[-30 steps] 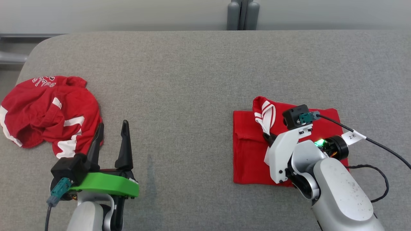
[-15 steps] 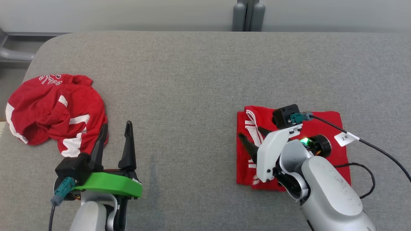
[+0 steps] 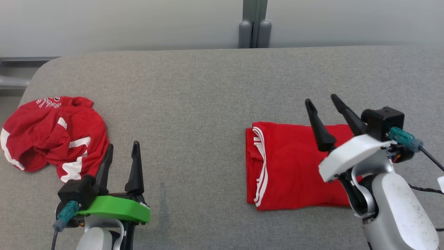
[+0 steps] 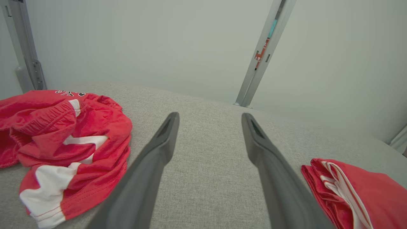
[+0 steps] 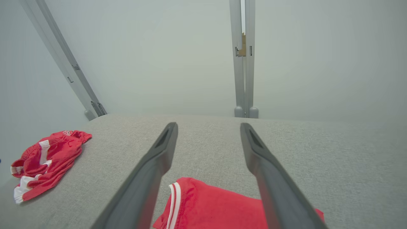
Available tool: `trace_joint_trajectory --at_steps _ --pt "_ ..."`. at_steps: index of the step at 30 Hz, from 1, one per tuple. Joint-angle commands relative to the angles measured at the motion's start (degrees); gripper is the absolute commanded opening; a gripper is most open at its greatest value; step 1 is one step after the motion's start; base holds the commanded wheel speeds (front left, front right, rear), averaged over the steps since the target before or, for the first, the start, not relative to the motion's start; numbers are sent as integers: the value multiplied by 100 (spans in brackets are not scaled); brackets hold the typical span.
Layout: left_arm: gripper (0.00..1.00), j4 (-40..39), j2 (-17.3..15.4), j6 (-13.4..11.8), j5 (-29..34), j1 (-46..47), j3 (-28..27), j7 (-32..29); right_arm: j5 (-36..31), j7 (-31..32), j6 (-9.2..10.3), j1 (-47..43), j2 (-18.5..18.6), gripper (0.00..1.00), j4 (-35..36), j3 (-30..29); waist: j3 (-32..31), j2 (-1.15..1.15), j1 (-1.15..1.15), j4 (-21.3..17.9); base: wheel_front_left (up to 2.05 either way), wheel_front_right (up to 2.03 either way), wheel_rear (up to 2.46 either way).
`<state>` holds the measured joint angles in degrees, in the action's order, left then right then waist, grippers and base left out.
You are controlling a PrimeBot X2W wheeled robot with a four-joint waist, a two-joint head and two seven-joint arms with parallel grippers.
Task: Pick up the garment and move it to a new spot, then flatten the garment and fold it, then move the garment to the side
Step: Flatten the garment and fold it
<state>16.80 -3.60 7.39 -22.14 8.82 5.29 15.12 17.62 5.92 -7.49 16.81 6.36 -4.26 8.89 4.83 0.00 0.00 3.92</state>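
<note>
Head view, we list: garment (image 3: 288,166), folded, on table (image 3: 194,104), our right, inside its edges. Heap (image 3: 52,132), red, near left edge. Left gripper (image 3: 123,144), right gripper (image 3: 321,99): both spread, empty. Open table between.

Folded garment (image 3: 291,166) on the counter's (image 3: 194,104) right side, crumpled garment (image 3: 52,132) at its left edge, well apart
</note>
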Motion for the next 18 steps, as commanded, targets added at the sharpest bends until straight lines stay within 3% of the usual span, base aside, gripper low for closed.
trace_joint_trajectory --at_steps 1,7,18 --pt "100 -16 -50 13 -12 -98 -33 0 -252 -183 0 -217 52 100 73 -163 -89 0 0 -106 0 0 0" --pt "100 -53 -61 13 22 -197 -164 0 -914 -874 1 -899 -41 100 277 -1054 -179 0 0 -356 0 0 0" --pt "100 -70 -43 13 173 -334 -231 0 -980 -1095 2 -1220 -94 100 -144 -1569 -340 0 0 -565 0 0 0"
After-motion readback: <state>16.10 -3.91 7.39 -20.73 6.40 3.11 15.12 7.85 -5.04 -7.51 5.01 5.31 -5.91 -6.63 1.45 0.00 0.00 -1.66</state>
